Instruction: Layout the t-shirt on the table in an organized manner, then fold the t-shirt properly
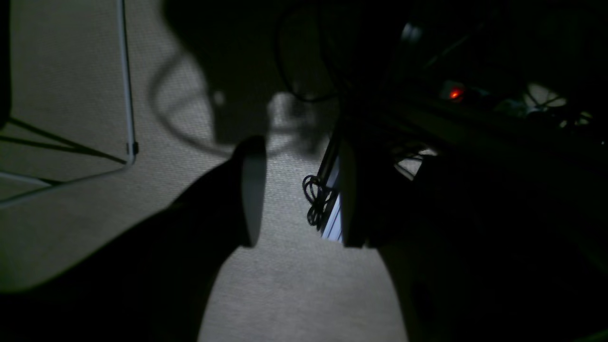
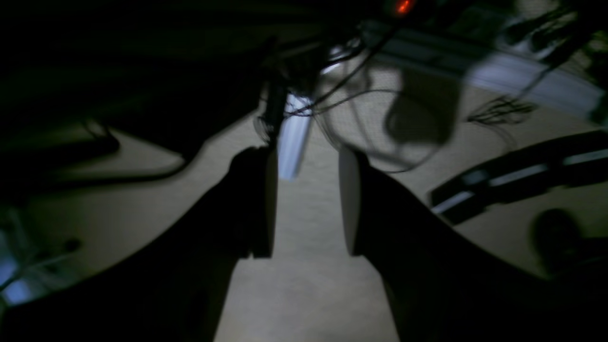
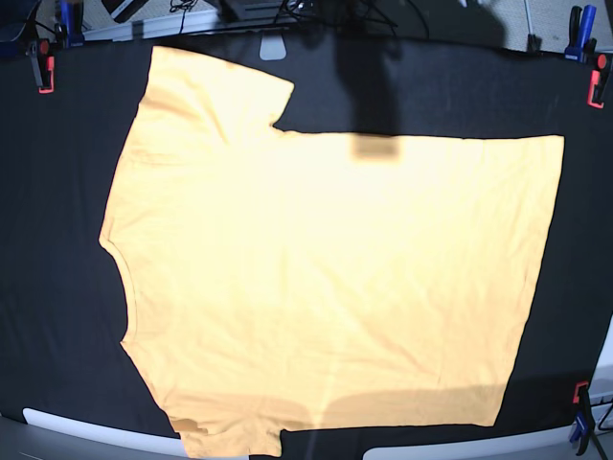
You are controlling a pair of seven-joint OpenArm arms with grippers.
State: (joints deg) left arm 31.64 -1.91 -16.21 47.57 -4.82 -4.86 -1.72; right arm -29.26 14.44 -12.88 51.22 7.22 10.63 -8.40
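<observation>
Near edge of the base view: hem corner and lower sleeve of the t-shirt (image 3: 326, 278) reach the front lip of the table (image 3: 57, 316). Two pale strips of the table's edge show along the bottom.

Mid-table: the shirt lies spread flat, plain side up, collar toward the view's left, hem toward its right. Only light creases in the body. Both sleeves out, the far one pointing to the back edge. No fold made anywhere.

Judgement: layout looks done or nearly so; the whole folding part is left.

Far edge: red and blue clamps (image 3: 43, 67) at the corners.

Wrist views, dim: left gripper (image 1: 297, 194) stands with jaws apart, nothing between them, aimed at pale carpet off the table. Right gripper (image 2: 306, 204) likewise parted and empty, over floor and cables (image 2: 342, 90). Both are clear of the shirt.
</observation>
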